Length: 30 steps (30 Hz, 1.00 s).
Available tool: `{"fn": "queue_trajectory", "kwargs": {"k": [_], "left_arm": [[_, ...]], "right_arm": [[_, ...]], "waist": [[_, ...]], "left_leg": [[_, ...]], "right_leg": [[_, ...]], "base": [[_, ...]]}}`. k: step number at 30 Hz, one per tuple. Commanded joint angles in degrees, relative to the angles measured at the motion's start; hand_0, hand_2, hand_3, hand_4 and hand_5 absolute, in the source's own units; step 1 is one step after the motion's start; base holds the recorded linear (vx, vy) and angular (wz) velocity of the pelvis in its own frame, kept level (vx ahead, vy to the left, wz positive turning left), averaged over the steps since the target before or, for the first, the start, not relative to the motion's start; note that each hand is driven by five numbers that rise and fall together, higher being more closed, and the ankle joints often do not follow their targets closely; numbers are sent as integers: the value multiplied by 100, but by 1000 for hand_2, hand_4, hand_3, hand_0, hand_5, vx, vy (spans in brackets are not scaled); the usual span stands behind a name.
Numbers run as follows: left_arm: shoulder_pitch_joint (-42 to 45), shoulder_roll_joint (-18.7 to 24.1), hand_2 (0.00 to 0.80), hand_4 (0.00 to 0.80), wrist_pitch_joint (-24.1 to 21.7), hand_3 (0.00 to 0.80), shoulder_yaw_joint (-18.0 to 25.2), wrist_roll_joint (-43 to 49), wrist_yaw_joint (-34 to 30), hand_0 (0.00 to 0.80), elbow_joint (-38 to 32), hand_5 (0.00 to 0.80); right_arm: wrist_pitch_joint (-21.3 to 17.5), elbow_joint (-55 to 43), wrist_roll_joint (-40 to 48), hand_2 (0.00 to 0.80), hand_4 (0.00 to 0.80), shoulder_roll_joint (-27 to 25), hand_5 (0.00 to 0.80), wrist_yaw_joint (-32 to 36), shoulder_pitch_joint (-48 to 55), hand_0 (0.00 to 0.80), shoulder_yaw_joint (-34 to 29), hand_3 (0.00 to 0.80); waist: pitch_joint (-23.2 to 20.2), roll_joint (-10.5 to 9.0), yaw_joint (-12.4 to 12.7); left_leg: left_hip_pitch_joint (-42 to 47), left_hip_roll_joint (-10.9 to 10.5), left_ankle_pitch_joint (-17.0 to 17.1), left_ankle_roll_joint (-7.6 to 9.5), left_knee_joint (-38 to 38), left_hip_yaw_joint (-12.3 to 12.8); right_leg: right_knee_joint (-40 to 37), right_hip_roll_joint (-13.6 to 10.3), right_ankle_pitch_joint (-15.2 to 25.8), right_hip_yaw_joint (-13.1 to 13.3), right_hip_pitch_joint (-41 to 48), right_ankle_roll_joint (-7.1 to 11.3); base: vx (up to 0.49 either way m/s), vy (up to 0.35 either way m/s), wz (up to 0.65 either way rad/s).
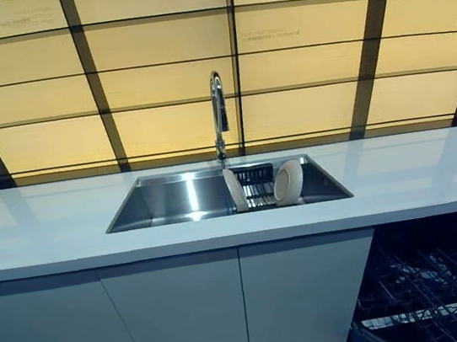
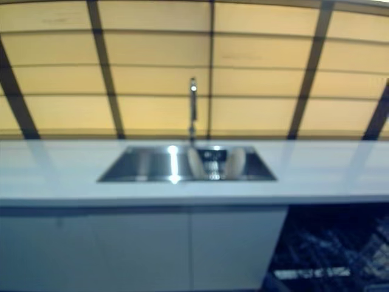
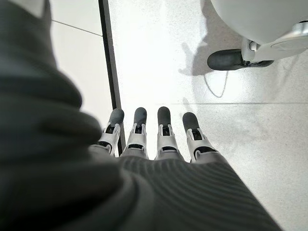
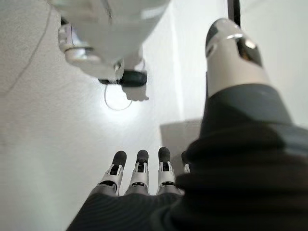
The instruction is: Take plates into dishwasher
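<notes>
Two white plates stand on edge in a dark rack (image 1: 255, 186) inside the steel sink (image 1: 165, 201): one plate (image 1: 235, 189) at the rack's left end, the other plate (image 1: 288, 181) leaning at its right end. The open dishwasher (image 1: 436, 282) with its wire racks shows at the lower right, under the counter. Neither hand appears in the eye views. My left hand (image 3: 149, 144) hangs over the floor with straight fingers and holds nothing. My right hand (image 4: 139, 178) also hangs over the floor, fingers straight and empty.
A chrome tap (image 1: 219, 113) rises behind the sink. The white counter (image 1: 41, 227) runs the full width, with white cabinet doors (image 1: 180, 314) below it and a yellow-lit window wall behind.
</notes>
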Motion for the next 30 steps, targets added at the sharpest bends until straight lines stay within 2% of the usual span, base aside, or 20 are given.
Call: {"fn": "queue_trajectory", "kwargs": {"k": [1,4,7,8,9,12,17,19,20,23,25,28,30], "left_arm": [[-330,59,0,0,-61,0,294,21,61,0,261,0],[-319,183,0,0,-104,0,330,82,44,0,226,0],[-284,233,0,0,-94,0,306,63,75,0,139,0],[-261,246,0,0,-69,0,287,50,97,0,85,0],[-223,257,0,0,-41,0,285,19,131,0,20,0],[-139,253,0,0,-9,0,240,-111,206,0,-112,0],[-85,226,0,0,73,0,272,-192,245,0,-273,0],[-83,186,0,0,136,0,294,-200,265,0,-337,0],[-75,143,0,0,200,0,299,-159,279,0,-407,0],[-66,84,0,0,261,0,251,-65,310,0,-473,0],[-88,76,0,0,268,0,221,-33,320,0,-461,0],[-143,84,0,0,258,0,159,41,313,0,-386,0],[-153,96,0,0,236,0,92,52,316,0,-345,0]], "right_arm": [[64,303,632,0,0,-212,0,-563,-376,0,-427,0],[-155,-43,998,0,0,-731,0,-1072,-427,0,-1086,0],[-415,-682,1045,0,0,-1115,0,-1476,-494,0,-1428,0],[-559,-1168,1044,0,0,-1229,0,-1702,-491,0,-1535,0],[-443,-1889,1110,0,0,-1396,0,-1918,-496,0,-1627,0],[-637,-3460,1049,0,0,-1668,0,-2376,-537,0,-1741,0],[-1144,-5122,931,0,0,-1899,0,-2452,-627,0,-1928,0],[-1222,-6133,851,0,0,-1973,0,-2433,-767,0,-1958,0],[-1395,-6633,912,0,0,-1992,0,-2328,-880,0,-1905,0],[-1672,-7398,1370,0,0,-1942,0,-1934,-1284,0,-1665,0],[-1817,-7568,1689,0,0,-1892,0,-1645,-1493,0,-1520,0],[-2079,-7907,2487,0,0,-1702,0,-840,-1891,0,-1213,0],[-2105,-8018,2794,0,0,-1636,0,-576,-2067,0,-1093,0]], "waist": [[141,-207,-102],[192,-277,-106],[243,-298,-141],[265,-296,-165],[285,-297,-207],[304,-295,-287],[300,-263,-371],[288,-236,-406],[282,-221,-406],[284,-203,-375],[288,-210,-347],[283,-234,-299],[261,-236,-263]], "left_leg": [[-208,-651,-6,633,39,328],[-212,-629,-27,645,35,360],[-239,-619,-37,670,31,378],[-255,-618,-38,681,28,382],[-269,-620,-38,687,25,392],[-302,-640,-42,698,25,406],[-327,-664,-53,710,20,436],[-339,-674,-58,727,17,454],[-354,-679,-63,738,23,456],[-380,-688,-68,759,53,442],[-394,-696,-72,766,73,434],[-432,-710,-99,769,145,424],[-441,-715,-106,762,168,407]], "right_leg": [[168,360,-62,68,-40,-52],[204,361,-23,108,-76,-22],[252,352,-1,145,-140,-19],[270,346,12,162,-176,-14],[288,340,22,181,-215,-11],[309,327,27,233,-280,-18],[371,293,-3,285,-360,2],[458,260,-44,301,-425,16],[531,226,-77,307,-473,28],[687,147,-104,292,-561,64],[738,115,-94,279,-590,78],[819,40,-54,219,-643,120],[818,16,-50,192,-634,127]], "base": [[-6,-14,-9],[-9,-24,-7],[-36,-3,-7],[-59,32,-11],[-56,50,-11],[-35,61,-11],[-13,65,-11],[-7,110,-4],[-4,112,-2],[-7,89,-1],[-15,47,-1],[-11,40,2],[7,38,5]]}}
